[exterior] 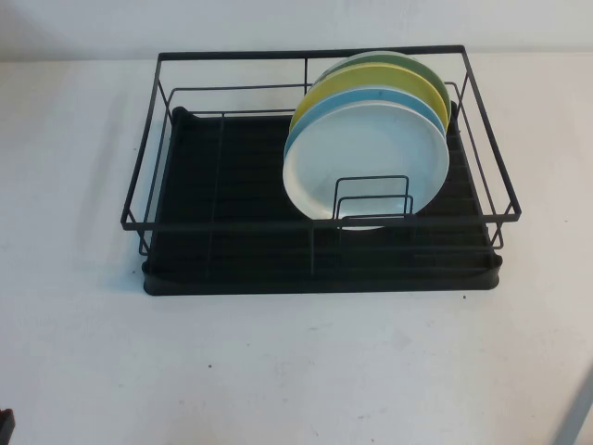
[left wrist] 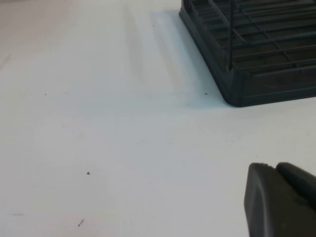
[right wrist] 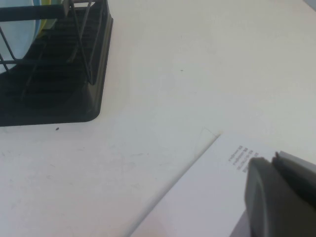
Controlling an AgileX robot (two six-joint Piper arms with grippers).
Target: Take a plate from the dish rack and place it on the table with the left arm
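Standing in the dish rack point(exterior: 320, 243), the plate point(exterior: 366, 165), well apart from both low-parked grippers, jaws shut.

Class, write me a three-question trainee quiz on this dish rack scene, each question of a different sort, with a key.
1. True or false: the white plate stands at the front of the stack in the dish rack.
2. Which plate is directly behind it? A yellow, B light blue, C green.
3. Fill in: the left gripper and right gripper are both over the ____, outside the rack.

Key: 1 true; 2 B, the light blue plate; 3 table.
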